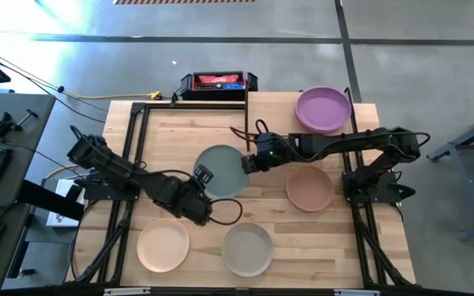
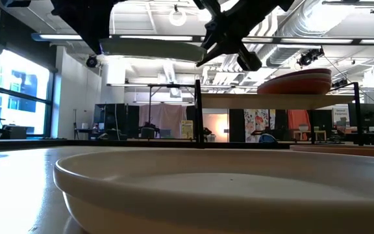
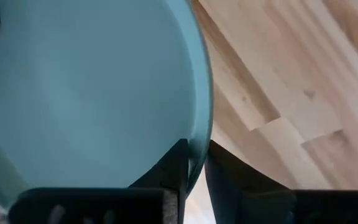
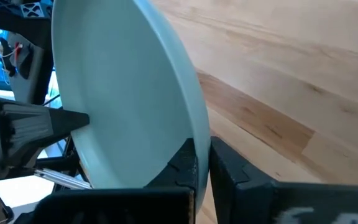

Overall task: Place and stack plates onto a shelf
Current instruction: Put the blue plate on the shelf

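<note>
Left gripper (image 1: 202,174) pinches teal plate (image 1: 220,171) near rim, grip looks to be loosening; plate held aloft mid-table; right gripper (image 1: 245,163) clenched on opposite rim. Step: handover, left to right. Next: left lets go fully, right carries plate to shelf (image 2: 265,101)

One plate (image 1: 220,170) aloft between both hands, four plates around it below.

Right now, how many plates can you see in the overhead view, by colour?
Teal plate, held between both grippers: 1
Purple plate: 1
Tan plate: 1
Peach plate: 1
Pale grey plate: 1
Total: 5
</note>
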